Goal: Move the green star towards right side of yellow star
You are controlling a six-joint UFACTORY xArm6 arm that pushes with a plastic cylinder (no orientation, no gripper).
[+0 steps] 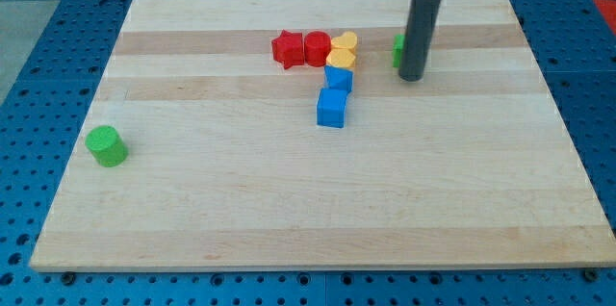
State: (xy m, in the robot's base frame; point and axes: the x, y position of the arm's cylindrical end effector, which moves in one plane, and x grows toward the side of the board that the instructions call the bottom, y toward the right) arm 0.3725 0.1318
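Observation:
A green block, probably the green star, shows only as a sliver at the left edge of my dark rod, which hides most of it. My tip rests on the board just to the right of and below that block, touching or nearly touching it. Two yellow blocks stand to its left, one at the upper spot and one just below it. I cannot tell which of them is the star. A gap of bare board separates the green block from the yellow pair.
Two red blocks sit to the left of the yellow ones. Two blue blocks run down below them. A green cylinder stands at the view's far left. The wooden board lies on a blue perforated table.

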